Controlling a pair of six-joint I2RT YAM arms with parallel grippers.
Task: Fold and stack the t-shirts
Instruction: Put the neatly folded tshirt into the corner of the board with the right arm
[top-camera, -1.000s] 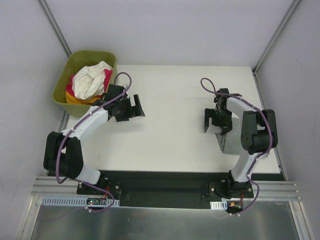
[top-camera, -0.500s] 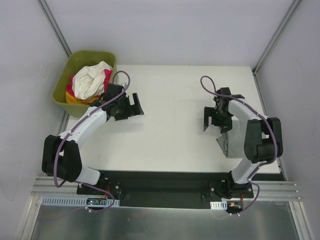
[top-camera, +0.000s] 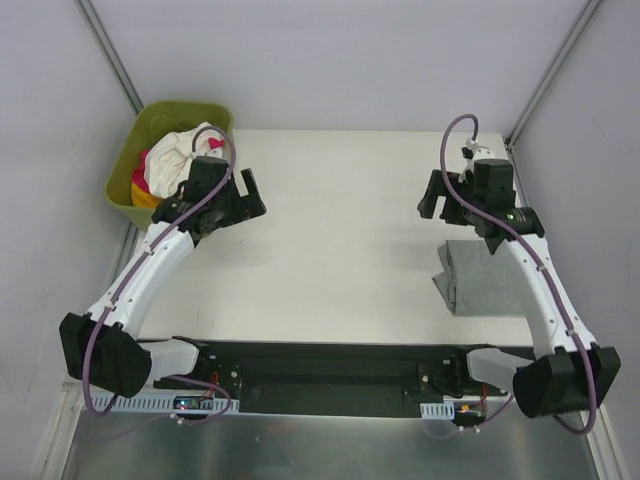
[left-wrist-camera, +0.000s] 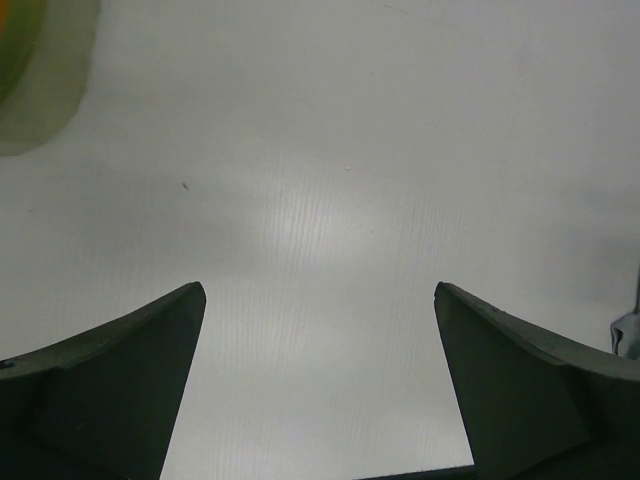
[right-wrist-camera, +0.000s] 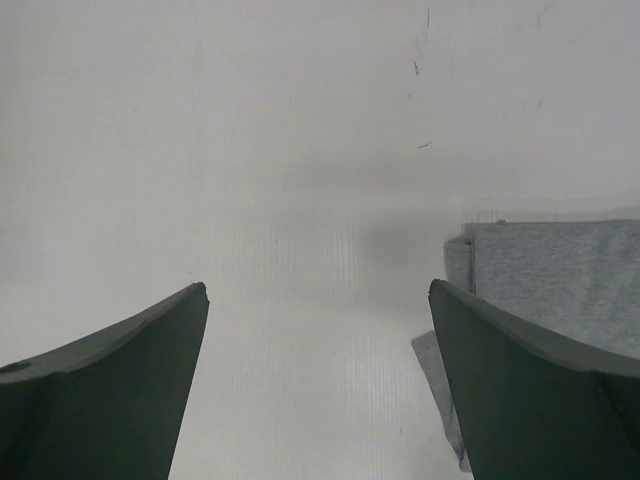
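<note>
A folded heather grey t-shirt (top-camera: 482, 277) lies flat at the table's right side; it also shows in the right wrist view (right-wrist-camera: 560, 272), right of the jaws. White (top-camera: 178, 155), magenta-pink (top-camera: 141, 178) and orange-yellow (top-camera: 146, 198) t-shirts lie crumpled in the olive-green tub (top-camera: 152, 122). My left gripper (top-camera: 240, 198) is open and empty above bare table, just right of the tub; the left wrist view (left-wrist-camera: 318, 290) shows only table between its jaws. My right gripper (top-camera: 438, 200) is open and empty, beyond the grey shirt's far left corner (right-wrist-camera: 318, 290).
The tub stands off the table's far left corner; its rim shows blurred at the top left of the left wrist view (left-wrist-camera: 35, 90). The white table (top-camera: 340, 240) spreads between the arms. Grey walls close in on both sides.
Both arms have stretched out and lifted. My left gripper has swung left toward the tub. My right gripper has moved away from the grey shirt toward the far right.
</note>
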